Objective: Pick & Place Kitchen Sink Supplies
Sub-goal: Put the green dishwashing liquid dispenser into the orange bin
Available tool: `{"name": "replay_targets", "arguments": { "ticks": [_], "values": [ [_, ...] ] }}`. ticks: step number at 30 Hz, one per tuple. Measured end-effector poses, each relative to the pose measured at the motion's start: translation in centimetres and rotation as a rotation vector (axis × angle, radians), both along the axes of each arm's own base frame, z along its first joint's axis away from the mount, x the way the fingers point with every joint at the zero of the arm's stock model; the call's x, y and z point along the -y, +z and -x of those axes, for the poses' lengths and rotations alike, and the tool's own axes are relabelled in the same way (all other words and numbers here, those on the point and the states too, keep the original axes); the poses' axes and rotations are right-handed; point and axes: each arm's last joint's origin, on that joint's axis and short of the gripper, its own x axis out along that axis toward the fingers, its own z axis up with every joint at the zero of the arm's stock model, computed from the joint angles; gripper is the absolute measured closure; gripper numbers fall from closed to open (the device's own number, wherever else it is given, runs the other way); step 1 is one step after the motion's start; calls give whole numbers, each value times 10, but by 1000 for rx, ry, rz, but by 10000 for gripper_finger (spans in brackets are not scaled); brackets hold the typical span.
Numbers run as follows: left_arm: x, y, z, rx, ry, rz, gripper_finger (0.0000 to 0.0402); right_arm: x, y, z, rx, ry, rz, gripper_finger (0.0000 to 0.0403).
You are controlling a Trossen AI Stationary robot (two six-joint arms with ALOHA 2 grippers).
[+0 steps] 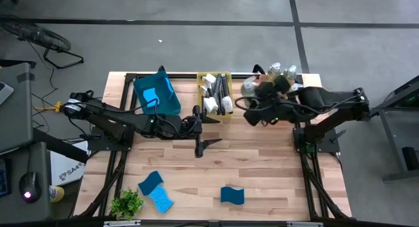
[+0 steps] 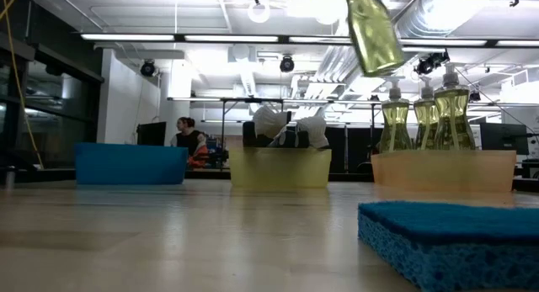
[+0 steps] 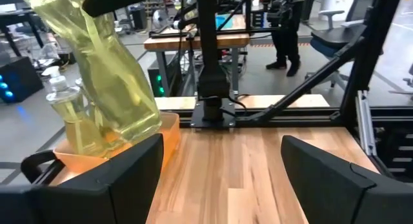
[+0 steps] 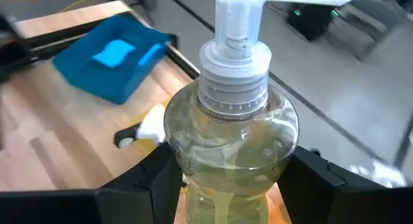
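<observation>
My right gripper (image 4: 232, 185) is shut on a clear bottle of yellow-green liquid (image 4: 232, 133) with a pale pump top (image 4: 239, 30). It holds the bottle in the air near the orange bin (image 2: 442, 170), where several like bottles (image 2: 425, 115) stand. The low view shows the held bottle (image 2: 375, 35) tilted, high above the table. My left gripper (image 1: 201, 127) hovers open over the table's middle, pointing level toward the right arm, with nothing between its fingers (image 3: 122, 179). Three blue sponges (image 1: 150, 182) (image 1: 162, 199) (image 1: 232, 195) lie flat near the front edge. My right gripper pinches the bottle's round body just below its shoulder (image 4: 187, 153), one finger (image 4: 148, 179) on each side. The fingers come from the table's right side, slanting down. The bottle is lifted clear of table and bin and hangs tilted.
A blue bin (image 1: 157, 96) holding a sponge stands at the far left. A yellow bin (image 1: 215, 93) with dish brushes stands beside it at the far middle. A small green plant (image 1: 126, 204) sits at the near left corner. People show in the room behind the table.
</observation>
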Motion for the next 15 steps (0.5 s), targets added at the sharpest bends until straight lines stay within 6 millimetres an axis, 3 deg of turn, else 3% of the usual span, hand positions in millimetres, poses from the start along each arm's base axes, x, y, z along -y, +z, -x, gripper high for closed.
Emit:
{"name": "replay_targets", "arguments": {
  "ticks": [8,15],
  "values": [
    [0,0,0,-1,11,-3,94,-2,-4,29,82,-244,14,200],
    [-3,0,0,1,88,-12,94,-10,-13,24,146,-324,-35,200]
  ]
}}
